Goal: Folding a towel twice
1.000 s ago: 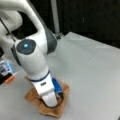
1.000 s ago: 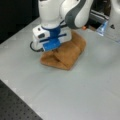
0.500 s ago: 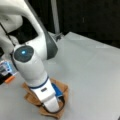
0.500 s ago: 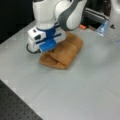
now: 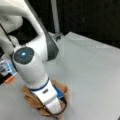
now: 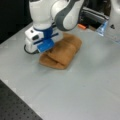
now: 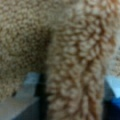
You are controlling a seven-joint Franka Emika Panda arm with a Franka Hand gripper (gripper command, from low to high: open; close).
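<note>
Front views, left to right. In a front view, the arm's white wrist and blue-trimmed hand sit low at the left, with the gripper [image 6: 46,48] pressed down onto the near-left end of the towel [image 6: 63,50]. Fingers are buried in the cloth here; cannot tell from this angle how far apart they stand. The towel lies on the grey table [image 6: 82,87] as a thick, layered bundle, folded edges stacked and visible along its lower-left side, long axis running up toward the view's right. Beyond it, at the top right, a small orange fitting sits on the robot's base, close to the towel.

In a front view from the opposite side, the arm fills the left and centre, its hand [image 5: 53,105] down on the towel [image 5: 62,91], which shows as brown cloth bunched around the wrist at the bottom of the view. Table [image 5: 95,75] bare to the right.

Wrist view: tan terry pile fills nearly everything. A thick ridge of towel [image 7: 75,75] runs top to bottom, flanked at the bottom by a pale finger [image 7: 30,82] on the left and a blue-tipped one on the right: the gripper is pinching that fold.
</note>
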